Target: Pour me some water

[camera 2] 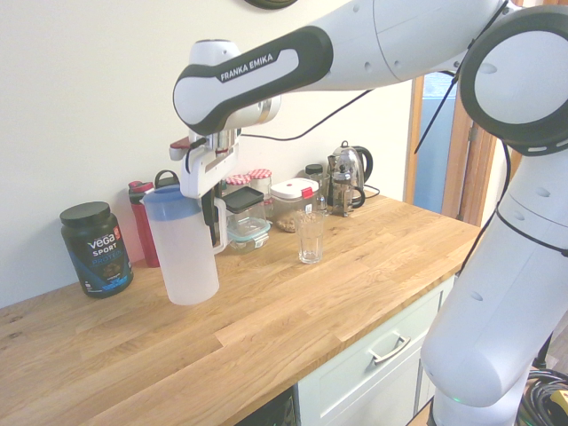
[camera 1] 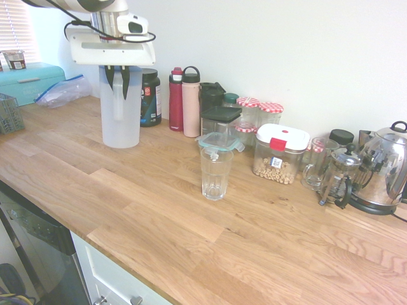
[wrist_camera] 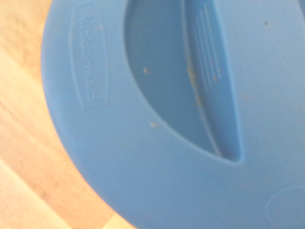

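Hand [camera 2: 213,232] grasps the frosted pitcher [camera 2: 182,253] over an oak kitchen counter [camera 2: 293,306] against a white wall [camera 1: 305,51]

The gripper [camera 1: 119,79] points down over the frosted pitcher [camera 1: 121,117], its dark fingers clamped at the pitcher's top. The pitcher stands upright at the counter [camera 1: 159,210]; whether it rests on the wood cannot be told. An empty glass [camera 1: 215,173] stands apart from it, further along. Behind are a black tub [camera 1: 151,97], a red bottle [camera 1: 176,100], a pink bottle [camera 1: 191,101] and jars [camera 1: 270,114]. A French press [camera 1: 339,176] and a steel kettle [camera 1: 383,168] stand at the far end.
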`<state>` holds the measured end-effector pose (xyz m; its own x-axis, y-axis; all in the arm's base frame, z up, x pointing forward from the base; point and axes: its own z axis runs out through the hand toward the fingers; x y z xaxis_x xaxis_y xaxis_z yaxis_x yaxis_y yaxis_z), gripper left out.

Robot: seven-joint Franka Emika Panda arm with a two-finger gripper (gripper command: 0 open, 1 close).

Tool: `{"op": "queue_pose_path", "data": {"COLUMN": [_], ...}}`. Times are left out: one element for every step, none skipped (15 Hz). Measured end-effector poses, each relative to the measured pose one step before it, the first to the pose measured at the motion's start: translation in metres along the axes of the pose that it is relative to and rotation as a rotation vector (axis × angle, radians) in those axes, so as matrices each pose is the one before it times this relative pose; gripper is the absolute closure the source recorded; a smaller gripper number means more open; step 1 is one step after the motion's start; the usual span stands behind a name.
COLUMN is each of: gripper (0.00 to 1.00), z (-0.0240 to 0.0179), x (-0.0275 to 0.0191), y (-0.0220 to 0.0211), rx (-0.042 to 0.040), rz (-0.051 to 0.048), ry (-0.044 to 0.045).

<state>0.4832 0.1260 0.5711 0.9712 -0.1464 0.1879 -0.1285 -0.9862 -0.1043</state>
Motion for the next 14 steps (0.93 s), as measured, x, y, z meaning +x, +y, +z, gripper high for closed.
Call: {"op": "queue_pose_path", "data": {"gripper": [1.0,1.0,1.0,1.0,1.0,1.0,1.0,1.0,1.0,1.0,1.0,1.0,1.0,1.0], "z": [-0.01222,-0.01323,-0.01523,-0.0198,-0.02411,-0.02563,-0.02178,-0.0149,-0.00626,0.00047,0.00326,0.00248,0.00073,0.00045], "x": [0.00498,0.00394,0.0021,0.00075,-0.00064,-0.00131,-0.00159,-0.00063,0.00059,0.00132,0.00235,0.00198,0.00103,-0.0002], "y": [0.00826,0.00988,0.01017,0.01239,0.01462,0.01826,0.02027,0.02192,0.02407,0.025,0.02302,0.02194,0.02198,0.02083], "rx": [0.00206,-0.00322,-0.00846,-0.00613,-0.00592,-0.00667,-0.00936,-0.01856,-0.02198,-0.02405,-0.01628,-0.01322,-0.01734,-0.0149], "rz": [0.00368,-0.00646,-0.01276,-0.01663,-0.01805,-0.01466,-0.0109,-0.01031,-0.00327,0.00176,0.00321,-0.00128,-0.01072,-0.01171], "ry": [0.01306,0.01248,0.00902,0.00667,0.00791,0.00849,0.00882,0.00306,-0.00143,-0.00267,-0.00651,-0.00737,-0.01484,-0.01936]}}
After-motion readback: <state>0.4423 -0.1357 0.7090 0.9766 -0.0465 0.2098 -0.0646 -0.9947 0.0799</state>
